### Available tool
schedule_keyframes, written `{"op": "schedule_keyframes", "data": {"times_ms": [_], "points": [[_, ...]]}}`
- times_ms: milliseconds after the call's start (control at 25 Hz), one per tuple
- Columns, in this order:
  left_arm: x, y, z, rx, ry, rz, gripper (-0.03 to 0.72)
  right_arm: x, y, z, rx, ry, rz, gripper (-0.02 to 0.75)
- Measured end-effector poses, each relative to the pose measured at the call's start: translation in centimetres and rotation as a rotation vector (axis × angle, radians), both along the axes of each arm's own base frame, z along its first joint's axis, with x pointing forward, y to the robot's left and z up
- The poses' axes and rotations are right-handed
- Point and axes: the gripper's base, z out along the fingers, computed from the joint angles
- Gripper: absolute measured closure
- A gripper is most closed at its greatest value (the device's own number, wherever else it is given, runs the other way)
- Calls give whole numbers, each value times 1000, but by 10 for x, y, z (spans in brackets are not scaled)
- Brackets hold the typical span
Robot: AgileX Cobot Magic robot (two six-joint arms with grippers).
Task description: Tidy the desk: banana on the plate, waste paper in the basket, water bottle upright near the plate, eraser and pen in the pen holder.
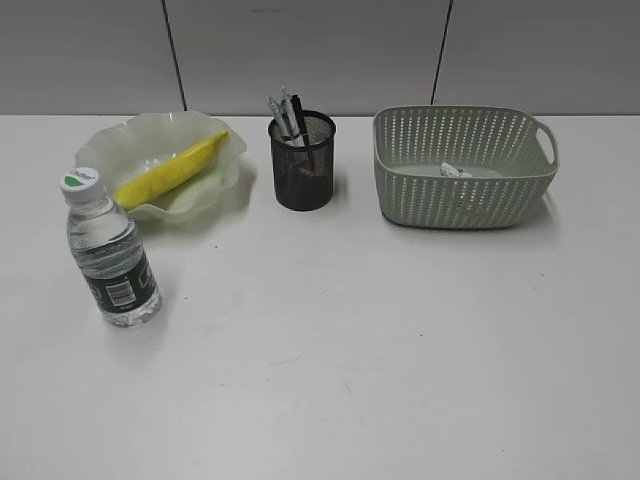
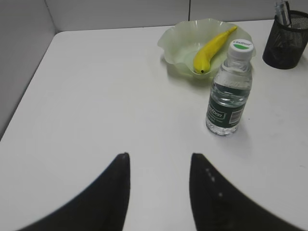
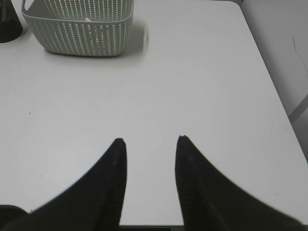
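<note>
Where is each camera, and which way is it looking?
Exterior view: in front of the desk, above it, slanting down at the plate, pen holder and basket; no robot parts show.
Left wrist view: on the left arm, looking past the open left claw at the upright water bottle and the banana.
Right wrist view: on the right arm, looking past the open right claw toward the basket.
Shared: the exterior and left wrist views both show the banana on the plate.

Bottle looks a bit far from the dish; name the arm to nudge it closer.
Left. The left gripper hangs open with the clear plastic water bottle and wavy translucent green plate just ahead. The right gripper faces only the perforated sage-green basket on the far side.
</note>
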Motion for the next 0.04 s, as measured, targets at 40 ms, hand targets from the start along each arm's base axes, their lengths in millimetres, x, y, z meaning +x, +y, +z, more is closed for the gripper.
{"op": "schedule_keyframes", "data": {"times_ms": [40], "points": [[0,0,0,0,0,0,379,0,0,0,0,0,0,451]]}}
